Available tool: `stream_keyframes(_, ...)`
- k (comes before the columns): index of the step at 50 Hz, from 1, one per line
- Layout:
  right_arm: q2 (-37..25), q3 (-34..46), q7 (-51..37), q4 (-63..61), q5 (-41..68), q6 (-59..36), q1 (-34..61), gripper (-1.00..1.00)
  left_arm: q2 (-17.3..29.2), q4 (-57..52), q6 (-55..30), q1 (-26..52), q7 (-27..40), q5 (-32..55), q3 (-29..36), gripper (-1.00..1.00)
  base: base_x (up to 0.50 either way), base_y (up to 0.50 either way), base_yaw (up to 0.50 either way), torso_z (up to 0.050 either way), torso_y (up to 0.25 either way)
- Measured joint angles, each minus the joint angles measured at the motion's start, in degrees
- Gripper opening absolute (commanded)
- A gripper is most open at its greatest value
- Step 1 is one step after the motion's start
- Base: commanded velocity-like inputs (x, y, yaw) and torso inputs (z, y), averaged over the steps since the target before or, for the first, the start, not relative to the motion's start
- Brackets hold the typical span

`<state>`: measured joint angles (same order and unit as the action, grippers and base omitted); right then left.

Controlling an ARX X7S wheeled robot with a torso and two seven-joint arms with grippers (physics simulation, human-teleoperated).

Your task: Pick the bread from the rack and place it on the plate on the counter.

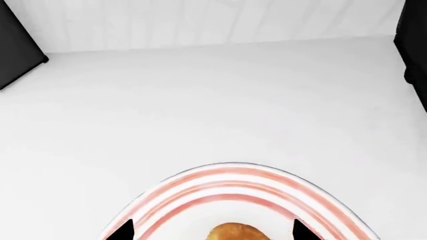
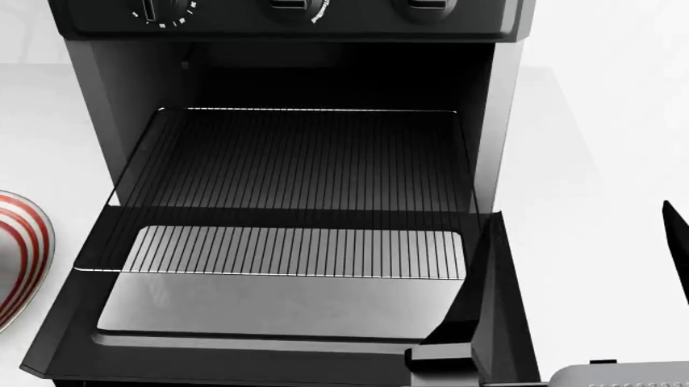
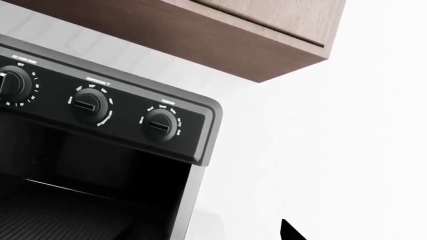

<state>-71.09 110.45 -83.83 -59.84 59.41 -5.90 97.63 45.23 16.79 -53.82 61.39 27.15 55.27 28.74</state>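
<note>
The bread (image 1: 235, 232), a golden-brown roll, shows only its top at the edge of the left wrist view, above the plate's middle; whether it touches the plate cannot be told. The plate (image 1: 233, 181), round and white with red concentric stripes around its rim, lies flat on the plain white tabletop (image 1: 213, 105), left of the oven. The rack (image 2: 302, 193), a flat grid of thin parallel wires in a wire frame, sits pulled partly out over the open door, bare.
</note>
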Motion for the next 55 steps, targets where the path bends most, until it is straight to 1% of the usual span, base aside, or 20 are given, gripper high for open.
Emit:
stream_keyframes(3,0.0,0.3,0.0,0.0,0.0,0.1,0.3,1.0,0.4,-1.2,0.2,-0.2,-0.1,0.2,-0.1,1.0,0.0,0.0,0.0,0.0,0.0)
stream_keyframes(9,0.0,1.0,-0.1,0.0,-0.1,0.2,0.9,1.0,1.8,-6.6,-2.6,-0.6,2.9,3.8,-2.1,1.0,0.0,0.0,0.0,0.0,0.0)
stream_keyframes(12,0.0,1.3,-0.2,0.0,-0.2,0.4,1.1,1.0,1.9,-8.6,-3.0,-1.0,4.1,4.8,-2.7,1.0,0.0,0.0,0.0,0.0,0.0)
stream_keyframes(21,0.3,2.6,-0.5,-0.1,-0.5,0.8,2.0,1.0,4.4,-15.8,-4.2,-2.8,6.9,9.0,-5.6,1.0,0.0,0.0,0.0,0.0,0.0)
stream_keyframes(33,0.7,4.5,-1.0,-0.1,-0.9,1.5,3.2,1.0,5.9,-19.9,-2.9,-4.1,6.4,9.7,-6.7,1.0,0.0,0.0,0.0,0.0,0.0)
stream_keyframes(55,1.1,8.4,-1.6,-0.1,-1.4,2.5,6.0,1.0,7.0,-22.6,0.4,-5.0,3.9,6.8,-5.8,1.0,0.0,0.0,0.0,0.0,0.0)
